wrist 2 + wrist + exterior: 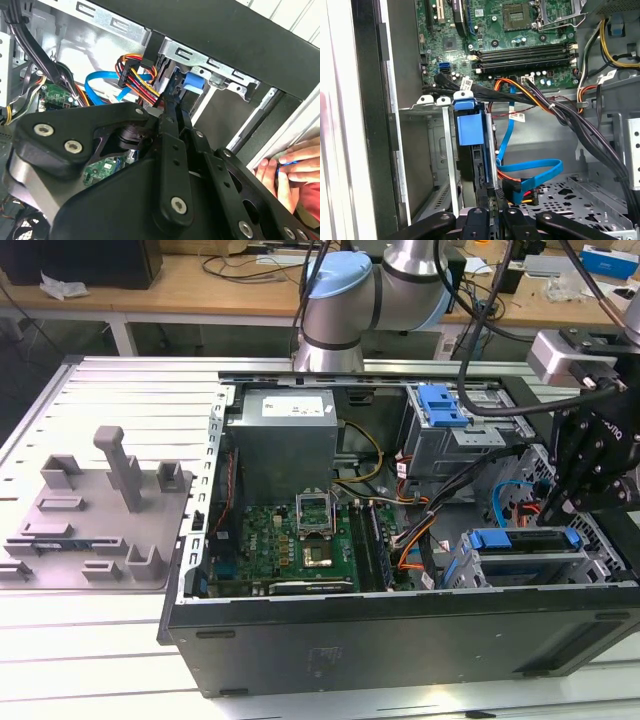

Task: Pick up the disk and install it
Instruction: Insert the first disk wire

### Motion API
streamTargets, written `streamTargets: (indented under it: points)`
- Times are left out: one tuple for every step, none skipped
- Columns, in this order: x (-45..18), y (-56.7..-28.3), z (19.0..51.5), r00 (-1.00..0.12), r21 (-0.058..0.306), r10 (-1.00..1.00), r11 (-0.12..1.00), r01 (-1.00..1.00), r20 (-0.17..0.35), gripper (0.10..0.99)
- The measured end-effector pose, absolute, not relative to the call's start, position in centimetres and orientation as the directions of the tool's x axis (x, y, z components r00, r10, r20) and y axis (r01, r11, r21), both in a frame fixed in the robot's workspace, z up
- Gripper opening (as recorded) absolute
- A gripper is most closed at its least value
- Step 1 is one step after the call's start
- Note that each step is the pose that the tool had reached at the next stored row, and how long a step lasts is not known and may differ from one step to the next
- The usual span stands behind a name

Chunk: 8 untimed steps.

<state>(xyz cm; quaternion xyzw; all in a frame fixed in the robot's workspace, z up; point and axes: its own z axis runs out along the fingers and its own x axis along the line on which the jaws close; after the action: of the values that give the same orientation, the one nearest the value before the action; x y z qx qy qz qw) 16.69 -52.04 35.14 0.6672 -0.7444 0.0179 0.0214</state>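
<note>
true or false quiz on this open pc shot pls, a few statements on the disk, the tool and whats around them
1. The disk sits in the drive cage at the exterior view's right. True.
2. The tool hangs over the grey fixture plate. False: the tool is right by the disk, at the exterior view's right.
3. A person's hand is close to the case in the second wrist view. True.
4. A cooler covers the motherboard's socket. False: the socket is bare.
5. A blue cable loops beside the drive cage. True.
</note>
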Motion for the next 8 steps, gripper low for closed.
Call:
streamTargets:
  points:
    - [16.69, -52.04, 35.14, -0.109, 0.002, -0.992, 0.109, -0.994, 0.056, 0.169]
    - [16.69, -52.04, 35.14, -0.109, 0.002, -0.992, 0.109, -0.994, 0.056, 0.169]
    - [16.69, -52.05, 35.14, -0.109, 0.002, -0.992, 0.109, -0.994, 0.056, 0.169]
    - [16.69, -52.05, 35.14, -0.109, 0.002, -0.992, 0.109, -0.994, 0.056, 0.169]
    - [16.69, -52.06, 35.14, -0.109, 0.002, -0.992, 0.109, -0.994, 0.056, 0.169]
    - [16.75, -52.06, 35.14, -0.109, 0.002, -0.992, 0.109, -0.994, 0.056, 0.169]
    - [16.89, -52.05, 35.14, -0.111, 0.002, -0.992, 0.111, -0.994, 0.056, 0.169]
    - [16.89, -52.06, 35.12, -0.111, 0.002, -0.992, 0.112, -0.994, 0.056, 0.169]
